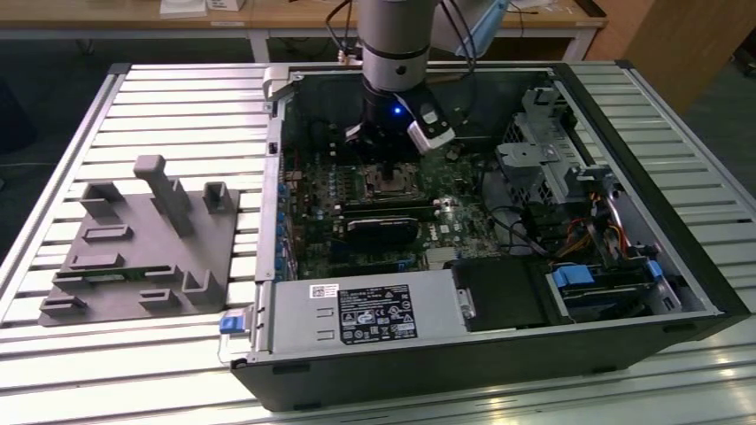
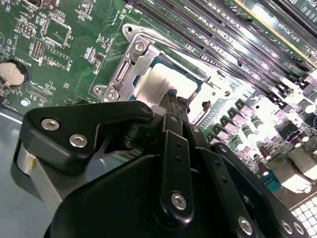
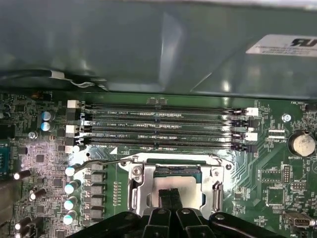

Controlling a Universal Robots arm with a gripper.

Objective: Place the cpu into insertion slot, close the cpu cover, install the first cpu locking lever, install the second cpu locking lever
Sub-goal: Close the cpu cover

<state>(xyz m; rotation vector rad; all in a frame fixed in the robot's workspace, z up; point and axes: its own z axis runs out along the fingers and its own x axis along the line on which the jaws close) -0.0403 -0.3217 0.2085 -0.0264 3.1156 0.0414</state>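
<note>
We see the tool (image 3: 171, 194) clenched, its tips just over the cpu (image 3: 190, 191), which lies inside the window of the lowered cpu cover (image 3: 138, 188).

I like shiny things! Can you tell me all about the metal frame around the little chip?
The cpu cover is a thin, shiny silvery metal frame with a square window. It seems to lie flat on the green board, next to the long black memory slots. The grey cpu shows through its window. The hand, shut, points into that window, over the chip.
</note>
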